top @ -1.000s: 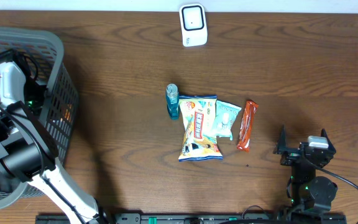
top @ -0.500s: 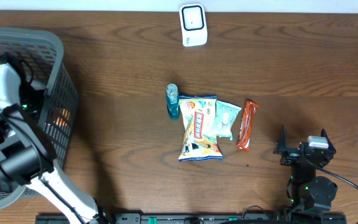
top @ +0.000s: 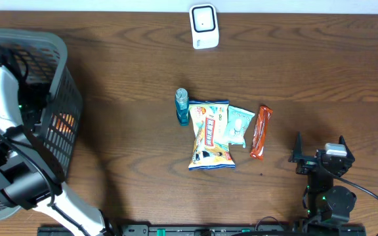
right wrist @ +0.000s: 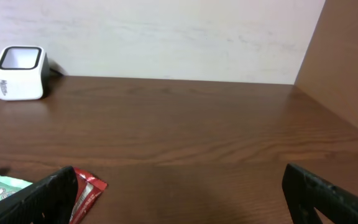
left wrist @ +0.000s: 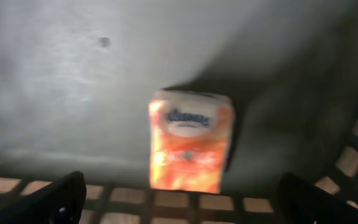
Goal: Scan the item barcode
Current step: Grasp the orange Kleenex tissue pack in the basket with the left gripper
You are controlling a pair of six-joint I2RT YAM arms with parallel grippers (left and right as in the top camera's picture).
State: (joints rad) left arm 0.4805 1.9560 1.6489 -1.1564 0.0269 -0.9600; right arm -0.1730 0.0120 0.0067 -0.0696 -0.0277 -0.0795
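The tissue pack (left wrist: pixel 190 142) is a small soft packet, orange over most of its face with a white band at the top that carries blue lettering, too blurred to read. No barcode shows on the side that faces up. It lies flat on the grey floor of the basket (top: pixel 58 52), close to the lattice wall, and from overhead only a patch of its orange shows through that wall. The left gripper (left wrist: pixel 185 199) hangs above it inside the basket, its two dark fingers (left wrist: pixel 67 196) spread wide to either side of the view and holding nothing; the pack sits apart from both. The basket stands at the left edge of the wooden table (top: pixel 307 65). Near the table's middle lie a blue bottle (top: pixel 182 106), a snack bag (top: pixel 210 134), a pale green packet (top: pixel 237 126) and a red bar (top: pixel 260 132), close side by side. The white scanner (top: pixel 203 26) stands at the far edge. The right gripper (top: pixel 320 147) is held above the table at the near right, fully spread and empty.
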